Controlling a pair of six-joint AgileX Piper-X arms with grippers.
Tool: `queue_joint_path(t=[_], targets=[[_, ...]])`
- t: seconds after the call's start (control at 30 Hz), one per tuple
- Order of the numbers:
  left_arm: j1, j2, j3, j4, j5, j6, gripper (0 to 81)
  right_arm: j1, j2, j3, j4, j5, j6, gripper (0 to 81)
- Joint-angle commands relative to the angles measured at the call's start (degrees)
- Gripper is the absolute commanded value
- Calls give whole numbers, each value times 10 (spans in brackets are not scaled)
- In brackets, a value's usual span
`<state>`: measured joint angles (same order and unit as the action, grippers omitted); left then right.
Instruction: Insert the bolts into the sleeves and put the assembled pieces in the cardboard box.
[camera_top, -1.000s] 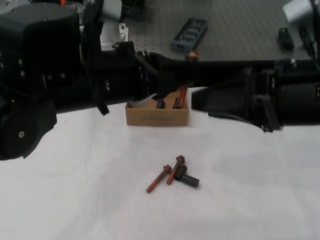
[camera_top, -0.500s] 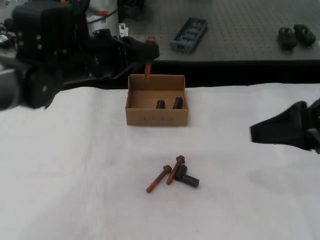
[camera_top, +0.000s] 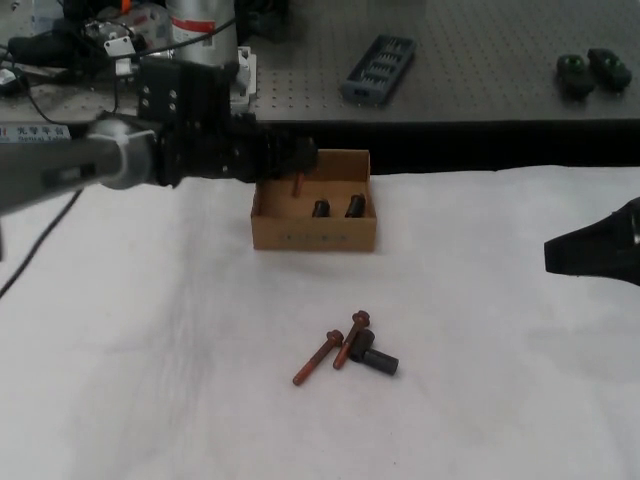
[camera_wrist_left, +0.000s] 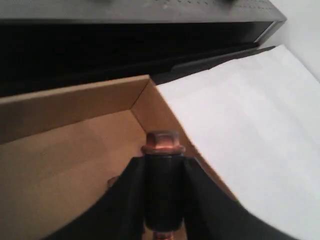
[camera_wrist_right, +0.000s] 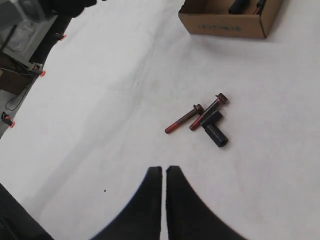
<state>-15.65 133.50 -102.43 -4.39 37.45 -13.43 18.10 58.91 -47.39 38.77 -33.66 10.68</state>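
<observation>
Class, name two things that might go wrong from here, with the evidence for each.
1. The left gripper holds the assembled piece close to a wall of the cardboard box; released here, it might strike the rim and tumble out.
2. The loose bolts and sleeves lie bunched together on the cloth; grasping one may scatter the rest.

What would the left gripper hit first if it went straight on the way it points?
Probably the cardboard box: the left gripper, shut on a sleeved bolt, points at its floor near a corner; depth is unclear.
</observation>
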Motion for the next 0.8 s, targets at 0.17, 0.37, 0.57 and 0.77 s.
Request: queue_joint_path(t=[0.17, 0.37, 0.57, 0.77], targets=[[-1, 52, -52, 18, 1, 5, 75, -3, -6, -1, 0, -3, -5, 29], [-1, 52, -52, 18, -2, -4, 396, -3, -6, -1, 0, -3, -5, 29], [-1, 47, -54, 18, -5, -44, 419, -3, -6, -1, 0, -8, -5, 29], [-2, 8, -56, 40, 27, -60, 336, -3, -6, -1, 0, -8, -5, 29]])
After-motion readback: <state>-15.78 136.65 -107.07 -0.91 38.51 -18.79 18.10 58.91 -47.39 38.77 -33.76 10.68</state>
